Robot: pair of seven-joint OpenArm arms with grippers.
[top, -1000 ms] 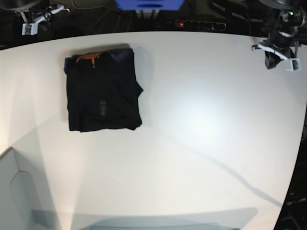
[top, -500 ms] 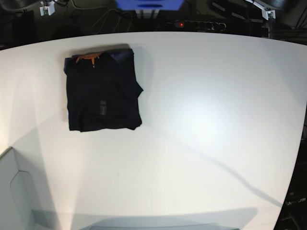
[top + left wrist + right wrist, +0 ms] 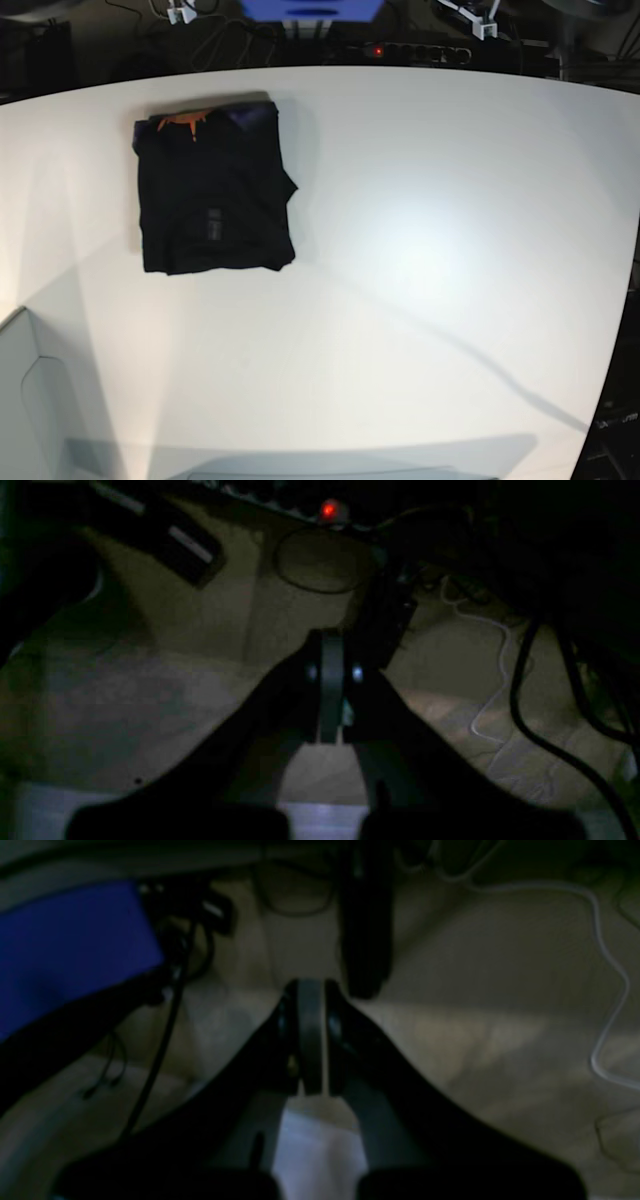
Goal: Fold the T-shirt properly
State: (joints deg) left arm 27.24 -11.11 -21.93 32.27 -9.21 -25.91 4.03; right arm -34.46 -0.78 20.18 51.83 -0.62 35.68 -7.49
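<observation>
The black T-shirt lies folded into a compact rectangle on the left part of the white table, with its orange patch at the far edge. Both grippers are far from it, beyond the table's far edge. The right gripper shows at the top left of the base view, the left gripper at the top right. In the left wrist view the left gripper has its jaws pressed together and empty. In the right wrist view the right gripper is shut and empty too. Neither wrist view shows the T-shirt.
A power strip with a red light and a blue box sit behind the table, among cables on the floor. The blue box also shows in the right wrist view. A grey panel stands at the near left corner.
Both arms have drawn back behind the table's far edge and moved inward toward the middle. The folded T-shirt has not moved.
</observation>
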